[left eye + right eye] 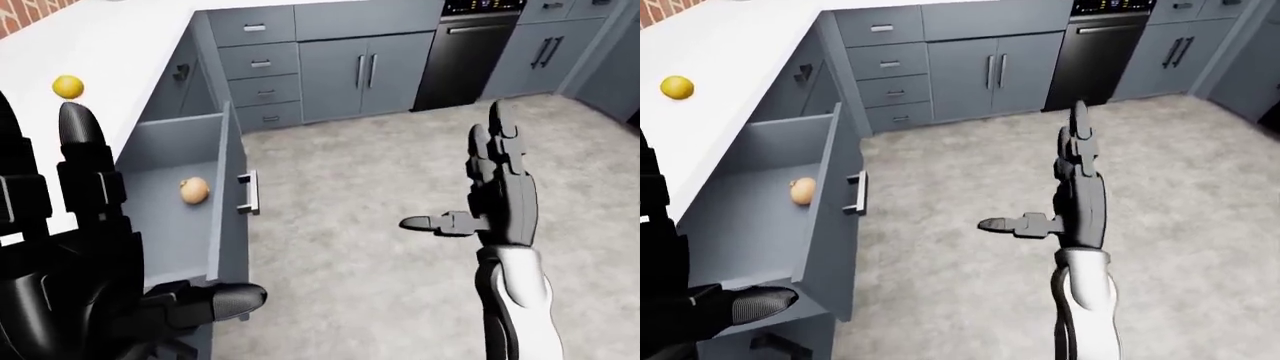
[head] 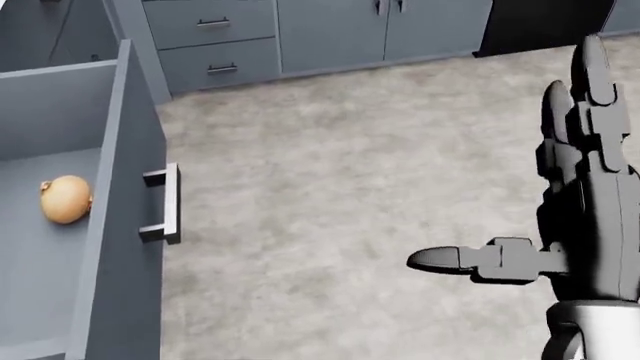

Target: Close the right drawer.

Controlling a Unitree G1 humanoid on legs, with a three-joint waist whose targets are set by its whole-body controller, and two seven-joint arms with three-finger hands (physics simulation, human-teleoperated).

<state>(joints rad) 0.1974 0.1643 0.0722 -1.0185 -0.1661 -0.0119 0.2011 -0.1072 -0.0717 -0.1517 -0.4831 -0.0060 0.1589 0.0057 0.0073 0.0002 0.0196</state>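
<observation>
The grey drawer stands pulled out from under the white counter at the left of the left-eye view. Its metal handle faces right. An onion lies inside it, also in the head view. My right hand is open, fingers straight up and thumb pointing left, over the floor well right of the handle. My left hand is open at the bottom left, close to the camera, its thumb by the drawer's lower corner.
A lemon lies on the counter. Grey cabinets and drawers line the top of the view, with a black oven to their right. Grey floor lies between the drawer and my right hand.
</observation>
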